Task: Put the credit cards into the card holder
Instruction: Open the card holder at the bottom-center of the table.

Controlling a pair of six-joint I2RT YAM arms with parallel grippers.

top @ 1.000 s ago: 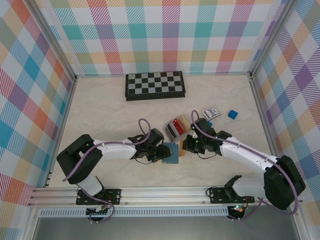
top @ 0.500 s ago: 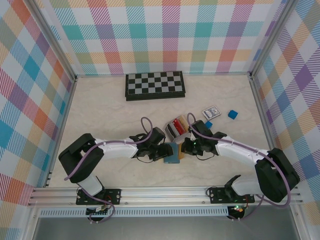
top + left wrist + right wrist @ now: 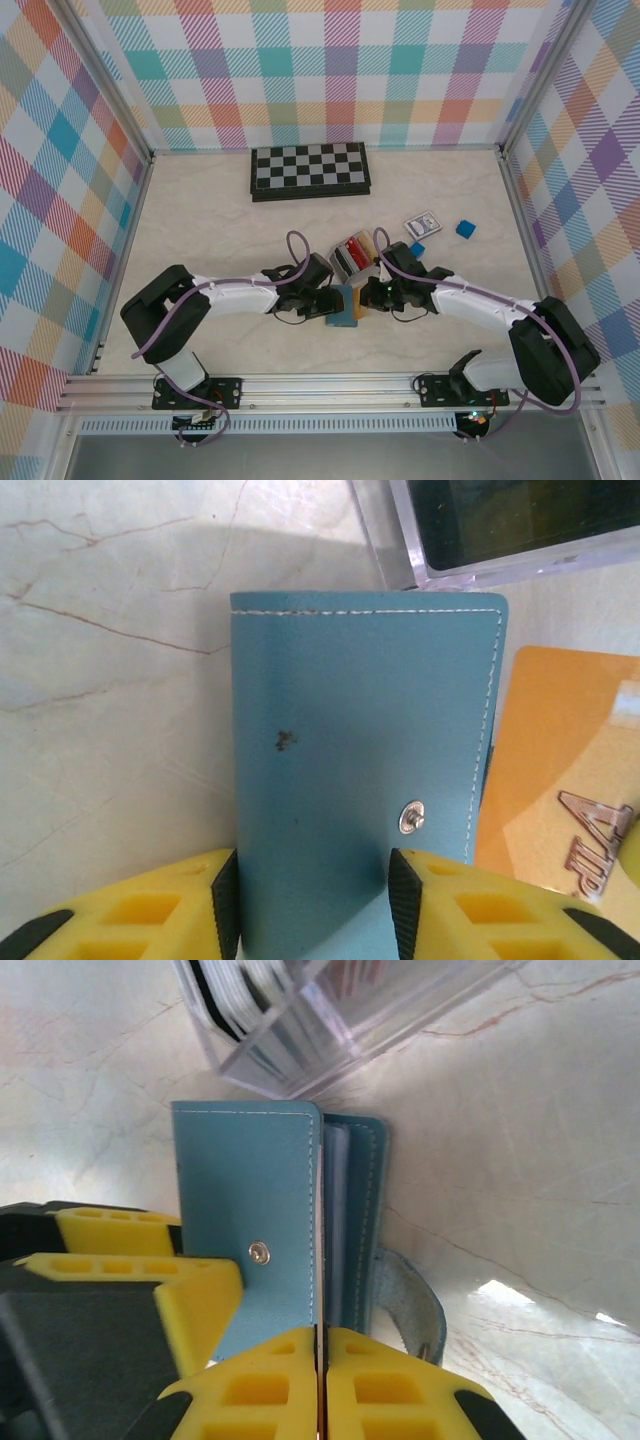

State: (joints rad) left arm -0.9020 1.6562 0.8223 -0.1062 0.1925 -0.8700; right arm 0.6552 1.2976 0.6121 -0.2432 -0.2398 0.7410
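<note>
- Two tools share this step. The left tool [image 3: 312, 900] pinches the teal card holder [image 3: 350, 740] with one pad at its left long edge and the other partway across the cover. The right tool [image 3: 318, 1365] is pressed together on the orange card [image 3: 560, 770], which shows edge-on between its fingers in the right wrist view.
- The card holder is between the two arms, low at the worktop [image 3: 200, 240]; whether it rests on it I cannot tell. Its cover stands slightly open, and the greyish pockets [image 3: 340, 1200] show in the gap.
- In the right wrist view the card's edge lines up with that gap. To do this well, I judge the card should stay parallel to the spine and slide along a pocket mouth rather than between cover and pockets.
- The left grip should be steady so the holder neither skids nor folds shut. A harder squeeze could bow the pockets closed.
- The loose strap [image 3: 410, 1305] with its snap curls out beside the holder on the right tool's side and may snag a finger.
- The clear box [image 3: 300, 1030] holding more cards sits just beyond the holder, so forward travel is limited.
- The chessboard [image 3: 310, 172], patterned card [image 3: 422, 225] and blue block [image 3: 465, 229] lie well apart and are not in the way.
</note>
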